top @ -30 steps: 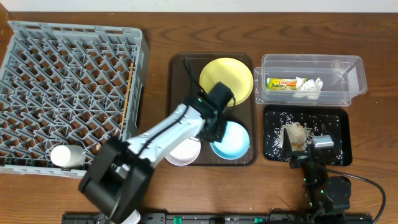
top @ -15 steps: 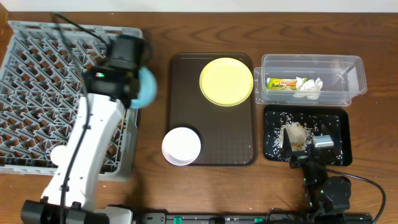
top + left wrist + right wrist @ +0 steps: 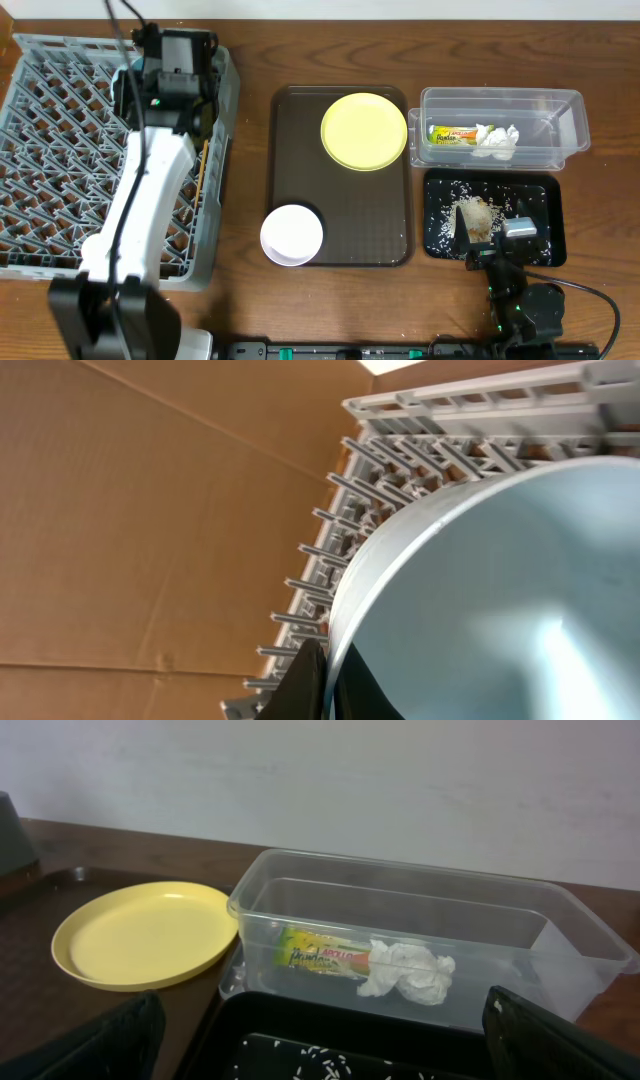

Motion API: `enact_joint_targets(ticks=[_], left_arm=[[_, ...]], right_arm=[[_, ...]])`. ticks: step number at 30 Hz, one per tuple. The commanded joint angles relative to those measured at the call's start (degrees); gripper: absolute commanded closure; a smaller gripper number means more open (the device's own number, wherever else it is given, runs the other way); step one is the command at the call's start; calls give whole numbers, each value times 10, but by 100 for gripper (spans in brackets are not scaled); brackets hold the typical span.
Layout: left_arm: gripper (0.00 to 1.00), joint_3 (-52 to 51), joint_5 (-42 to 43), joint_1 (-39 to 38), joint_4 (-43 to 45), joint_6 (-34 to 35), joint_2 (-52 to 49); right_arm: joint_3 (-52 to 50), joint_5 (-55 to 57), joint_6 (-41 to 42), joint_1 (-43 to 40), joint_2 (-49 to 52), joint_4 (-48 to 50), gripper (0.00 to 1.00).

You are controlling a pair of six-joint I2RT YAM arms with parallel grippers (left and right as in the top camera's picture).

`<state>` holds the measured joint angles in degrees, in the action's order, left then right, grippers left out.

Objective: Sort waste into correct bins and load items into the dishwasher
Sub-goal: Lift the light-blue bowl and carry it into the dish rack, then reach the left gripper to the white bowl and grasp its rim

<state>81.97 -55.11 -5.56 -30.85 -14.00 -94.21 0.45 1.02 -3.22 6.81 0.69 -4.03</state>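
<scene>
My left gripper is over the far right part of the grey dish rack. In the left wrist view it is shut on the rim of the light blue bowl, held on edge above the rack pegs. The chopsticks lie in the rack. The yellow plate and white bowl sit on the brown serving tray. The wrapper and tissue lie in the clear box. My right gripper is open and empty over the black rice-speckled tray.
The dark brown serving tray lies between the rack and the bins. In the right wrist view the plate, clear box, wrapper, tissue and black tray are close ahead. My left arm spans the rack's right side.
My left gripper has lifted the light blue bowl off the brown tray and carried it left and back over the rack. The right arm has not moved.
</scene>
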Motion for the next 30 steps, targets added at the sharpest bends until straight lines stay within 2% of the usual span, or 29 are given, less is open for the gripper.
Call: enact_joint_targets(ticks=[1,11,23,25,27,30], left_arm=[[94,0,-79,1,32,-38,-59],[94,0,-79,0,46,-46,-138],[90,-1,-79,-52,41,-44,-143],[83,-1,-79,-57,34,-43,-143],[67,-1,-80,-62,25,-41,-143],[49,-1,-79,-75,1,-7,-143]], right_arm=[[-1,2,-5,-4,-3,-2,1],[-1,2,-5,-4,-3,-2,1],[-1,2,-5,-4,-3,-2,1],[-1,2,-5,-4,-3,-2,1],[-1,2,-5,-4,-3,-2,1],[-1,2,-5,-4,-3,-2,1]])
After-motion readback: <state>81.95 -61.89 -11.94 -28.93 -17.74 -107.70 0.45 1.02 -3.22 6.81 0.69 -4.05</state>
